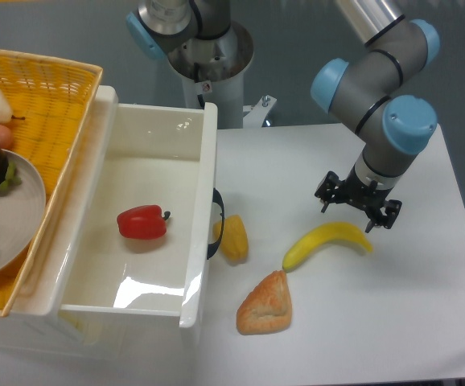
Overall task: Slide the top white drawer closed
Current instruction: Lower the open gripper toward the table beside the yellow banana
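A white tabletop [377, 322] is seen against a grey wall, with the arm's grey base column at the back edge. The black two-finger gripper [356, 211] is carried below the grey and blue-capped wrist, just above the right end of a curved yellow banana [326, 244]; its fingers are spread apart and nothing is held between them. Contact with the banana cannot be told. A triangular tan bread piece [266, 304] is found just left of and below the banana. A small yellow pepper-like item [234, 239] is seen beside the drawer front, next to the curved black handle [216, 223]. The large glossy white plastic drawer [203, 193] is pulled out, open towards the right, at left of centre. A red bell pepper [142, 223] is lying inside on its floor. A yellow woven basket [51, 121] with a grey plate [19, 217] of food is set over the unit at far left.
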Robot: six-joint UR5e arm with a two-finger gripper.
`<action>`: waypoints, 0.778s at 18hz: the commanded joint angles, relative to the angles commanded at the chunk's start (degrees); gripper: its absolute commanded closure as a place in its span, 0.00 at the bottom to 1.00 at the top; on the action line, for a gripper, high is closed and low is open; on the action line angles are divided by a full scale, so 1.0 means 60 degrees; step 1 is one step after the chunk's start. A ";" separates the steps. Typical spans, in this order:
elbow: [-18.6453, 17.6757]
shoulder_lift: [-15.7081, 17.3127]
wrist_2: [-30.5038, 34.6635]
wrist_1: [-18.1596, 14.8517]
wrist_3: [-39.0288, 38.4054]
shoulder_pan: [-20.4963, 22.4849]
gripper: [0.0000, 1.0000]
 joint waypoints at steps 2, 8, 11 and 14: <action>-0.0044 0.0015 0.0029 -0.0073 -0.0204 -0.0029 0.16; 0.0073 0.0103 -0.0044 -0.0117 -0.2311 -0.0365 0.67; 0.0176 0.0132 -0.0044 -0.0117 -0.2783 -0.0615 0.83; 0.0176 0.0263 -0.0496 -0.0627 -0.2842 -0.0615 0.91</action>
